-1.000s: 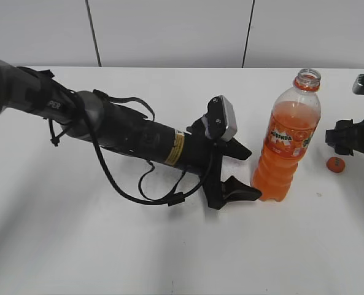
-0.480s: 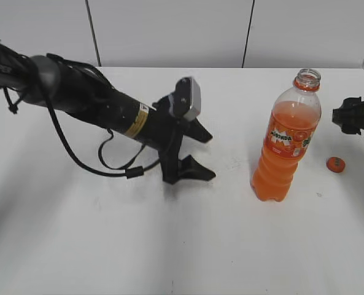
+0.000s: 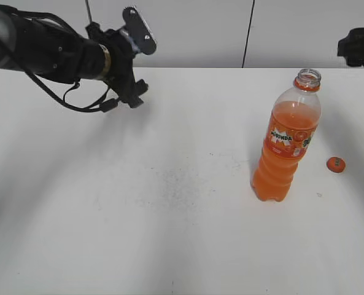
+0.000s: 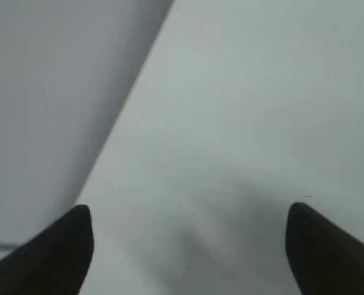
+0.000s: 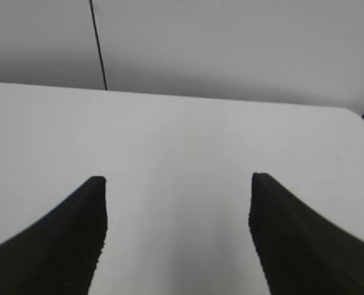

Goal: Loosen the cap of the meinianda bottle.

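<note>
Bottle: the meinianda bottle (image 3: 287, 138) stands upright on the bench (image 3: 169, 215), toward the right edge; neck open, orange ring in place; orange drink fills it to the shoulder.
Cap: the cap (image 3: 335, 164) lies flat on the bench just right of the bottle's base, apart from it; judged fully unscrewed, so the loosening appears done.
Label: band reads "MIRINDA" in green-edged lettering on orange and white; smaller print too small to read.
Left gripper: the left gripper (image 4: 185, 246) hangs over the far left corner, well apart from the bottle; fingers spread wide, nothing between them; still drawing back up and to the left.
Right gripper: the right gripper (image 5: 178, 230) sits raised at the far right edge; fingers apart and empty; ribbed pads suit gripping a cap.
</note>
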Tool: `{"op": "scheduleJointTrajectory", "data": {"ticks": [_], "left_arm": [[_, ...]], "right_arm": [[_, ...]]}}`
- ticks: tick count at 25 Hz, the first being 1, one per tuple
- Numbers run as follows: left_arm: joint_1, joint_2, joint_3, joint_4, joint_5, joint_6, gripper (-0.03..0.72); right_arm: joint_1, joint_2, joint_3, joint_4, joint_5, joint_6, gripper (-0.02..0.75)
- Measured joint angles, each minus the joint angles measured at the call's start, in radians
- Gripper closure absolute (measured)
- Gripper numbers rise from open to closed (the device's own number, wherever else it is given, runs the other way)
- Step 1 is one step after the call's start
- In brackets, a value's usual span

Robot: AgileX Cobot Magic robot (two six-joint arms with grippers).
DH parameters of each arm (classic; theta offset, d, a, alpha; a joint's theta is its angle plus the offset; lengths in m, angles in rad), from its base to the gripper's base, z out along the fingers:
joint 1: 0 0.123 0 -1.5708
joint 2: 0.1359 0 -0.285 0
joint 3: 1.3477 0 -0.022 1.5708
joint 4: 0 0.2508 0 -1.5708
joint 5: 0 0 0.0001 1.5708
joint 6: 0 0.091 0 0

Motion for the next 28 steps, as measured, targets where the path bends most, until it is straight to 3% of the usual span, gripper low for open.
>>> {"op": "scheduleJointTrajectory", "data": {"ticks": [5, 7, 11, 16, 20, 23, 28], "left_arm": [[0.024, -0.014, -0.001, -0.129, 0.275, 0.001, 0.106], [0.059, -0.026, -0.001, -0.305, 0.275, 0.066, 0.106], [0.16, -0.074, -0.002, -0.818, 0.225, 0.355, 0.106], [0.231, -0.141, -0.079, -1.214, 0.369, 0.71, 0.107], [0.283, -0.147, -0.222, -1.552, 0.626, 1.031, 0.107], [0.333, -0.147, -0.321, -1.663, 0.814, 1.124, 0.107], [0.37, -0.159, -0.45, -1.672, 1.092, 1.148, 0.107]], "right_arm": [[0.0, 0.0, -0.107, -0.001, 0.042, -0.021, 0.192], [0.0, 0.0, -0.151, -0.001, 0.079, -0.023, 0.192], [-0.009, 0.0, -0.241, -0.01, 0.221, -0.022, 0.192], [-0.053, 0.0, -0.372, -0.01, 0.47, 0.006, 0.192], [-0.07, 0.0, -0.479, -0.06, 0.651, 0.069, 0.192], [-0.071, 0.0, -0.558, -0.099, 0.811, 0.117, 0.196], [-0.071, 0.0, -0.67, -0.125, 1.107, 0.154, 0.197]]}}
